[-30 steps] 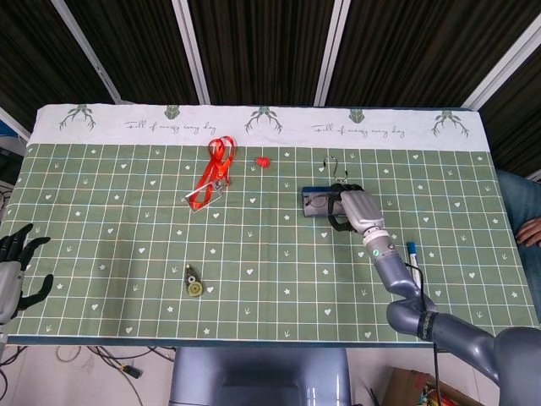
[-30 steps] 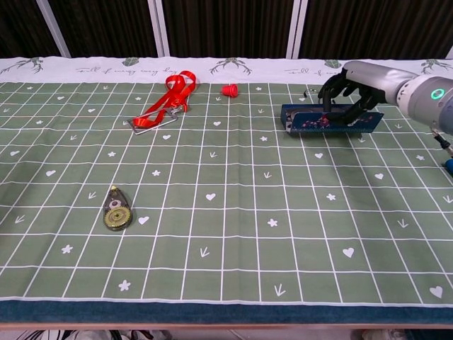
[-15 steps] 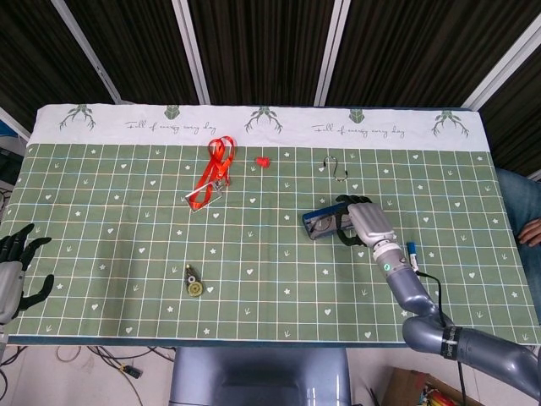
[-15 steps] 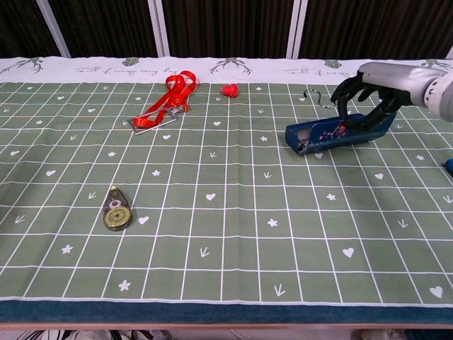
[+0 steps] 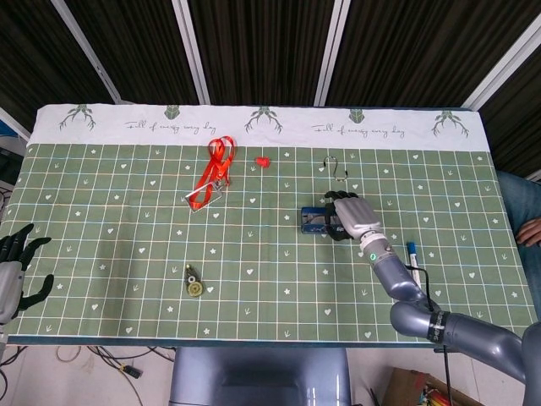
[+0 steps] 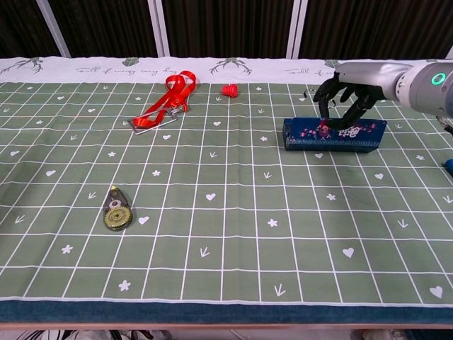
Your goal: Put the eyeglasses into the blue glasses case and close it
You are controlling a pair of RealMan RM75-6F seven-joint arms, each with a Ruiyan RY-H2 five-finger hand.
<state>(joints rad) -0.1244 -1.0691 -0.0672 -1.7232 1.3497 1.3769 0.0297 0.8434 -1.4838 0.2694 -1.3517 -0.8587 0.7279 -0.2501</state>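
The blue glasses case (image 6: 333,134) with a floral print lies flat on the green mat, and its lid looks closed in the chest view. My right hand (image 6: 347,92) curls over it from above, fingertips on its top edge. In the head view the right hand (image 5: 348,216) covers the right part of the case (image 5: 313,220). No eyeglasses show anywhere. My left hand (image 5: 13,266) hovers off the table's left front corner, fingers spread, holding nothing.
A red lanyard (image 6: 164,106) lies at the back left, a small red cap (image 6: 228,90) beside it. A metal hook (image 6: 315,95) sits just behind the case. A round tape dispenser (image 6: 117,210) lies front left. A blue pen (image 5: 412,254) lies right of my arm.
The case was lifted and tilted half a second ago; now it lies flat again, a little nearer than a second ago. My right hand stayed on it throughout. The left hand has not moved.
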